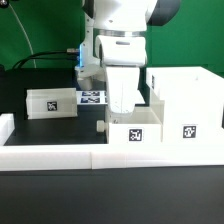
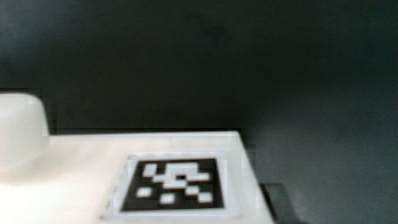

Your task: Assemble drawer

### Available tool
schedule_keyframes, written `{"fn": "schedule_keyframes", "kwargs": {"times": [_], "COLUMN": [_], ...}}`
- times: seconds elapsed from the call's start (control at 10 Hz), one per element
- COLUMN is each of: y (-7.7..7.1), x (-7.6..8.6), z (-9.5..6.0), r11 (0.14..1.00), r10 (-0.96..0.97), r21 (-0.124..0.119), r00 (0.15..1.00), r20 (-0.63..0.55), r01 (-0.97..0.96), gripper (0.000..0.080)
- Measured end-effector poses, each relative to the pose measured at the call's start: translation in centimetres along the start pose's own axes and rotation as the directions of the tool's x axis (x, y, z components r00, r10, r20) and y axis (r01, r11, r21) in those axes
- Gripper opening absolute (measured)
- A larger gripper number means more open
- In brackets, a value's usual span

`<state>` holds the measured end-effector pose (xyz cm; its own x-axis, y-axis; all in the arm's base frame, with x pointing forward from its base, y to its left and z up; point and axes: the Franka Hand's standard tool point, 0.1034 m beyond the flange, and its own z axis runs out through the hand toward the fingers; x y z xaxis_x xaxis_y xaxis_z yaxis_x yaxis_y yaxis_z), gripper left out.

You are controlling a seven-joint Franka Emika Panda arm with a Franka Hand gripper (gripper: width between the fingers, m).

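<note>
The tall open-fronted box housing stands at the exterior view's right. One shallow tray, with a tag on its near face and a white knob at its left end, sits just left of the housing against the front rail. My gripper hangs straight down right over this tray's left end, and its fingertips are hidden there. The wrist view shows a white tagged face close up and one dark fingertip right beside its edge. The second tray lies apart at the left.
The marker board lies flat behind the gripper. A long low white rail edges the table's front, and another piece stands at the left. A rounded white shape shows blurred in the wrist view.
</note>
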<state>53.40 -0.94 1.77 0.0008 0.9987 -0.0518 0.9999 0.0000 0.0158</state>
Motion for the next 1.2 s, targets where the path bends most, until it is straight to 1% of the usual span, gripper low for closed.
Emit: {"fn": "schedule_keyframes", "kwargs": {"times": [0.2,0.5,0.9,1.0,1.2], "y": [-0.02,-0.3,-0.25,-0.11,-0.24], "x": [0.06,0.9,0.61,0.7,0.68], "z": [0.01,0.11,0.11,0.11,0.19], "r11": [1.0,0.998,0.996,0.995,0.995], "r10": [0.006,0.069,0.093,0.094,0.094], "r21": [0.0,0.007,0.004,-0.021,-0.022], "r00": [1.0,0.998,0.996,0.996,0.996], "r20": [0.0,-0.003,-0.003,-0.009,-0.01], "r01": [-0.006,-0.069,-0.093,-0.094,-0.094], "gripper": [0.0042,0.0042,0.0042,0.0042,0.0042]}}
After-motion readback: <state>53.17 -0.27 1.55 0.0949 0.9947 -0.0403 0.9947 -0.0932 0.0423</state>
